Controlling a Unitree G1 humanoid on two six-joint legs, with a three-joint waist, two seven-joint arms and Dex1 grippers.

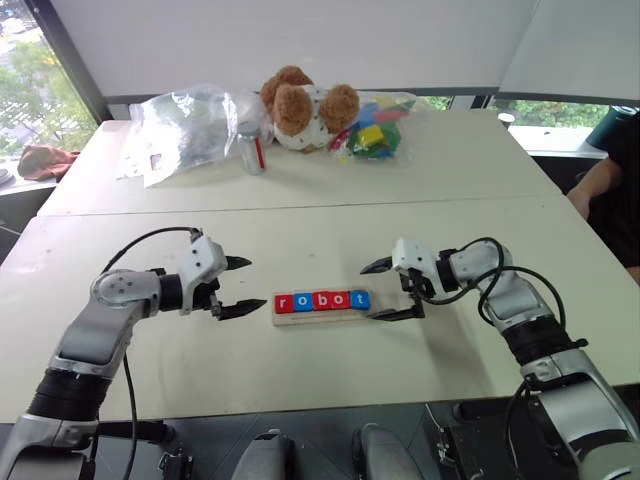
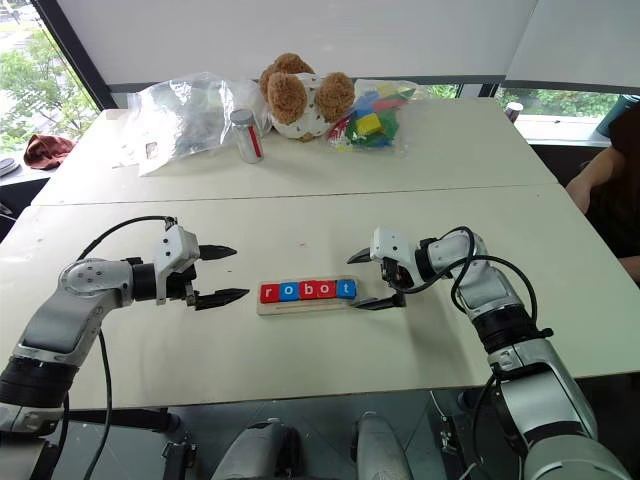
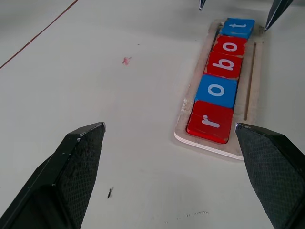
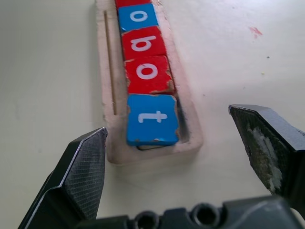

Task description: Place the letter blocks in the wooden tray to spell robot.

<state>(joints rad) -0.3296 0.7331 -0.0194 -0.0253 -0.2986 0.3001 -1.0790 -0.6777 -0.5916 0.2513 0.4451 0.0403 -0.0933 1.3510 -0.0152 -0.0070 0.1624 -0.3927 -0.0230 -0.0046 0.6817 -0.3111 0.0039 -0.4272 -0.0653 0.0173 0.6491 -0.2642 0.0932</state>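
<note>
Five letter blocks lie in a row in the wooden tray at the table's front middle and read r, o, b, o, t: red, blue, red, red, blue. My left gripper hovers open just left of the tray's "r" end, with nothing between its fingers. My right gripper is open at the tray's right end, its fingers on either side of the blue "t" block without touching it. The tray's rim lies flat on the table.
At the back of the table sit a teddy bear, a crumpled clear plastic bag, a small can and a bag of coloured toy bricks. A person's arm shows at the right edge.
</note>
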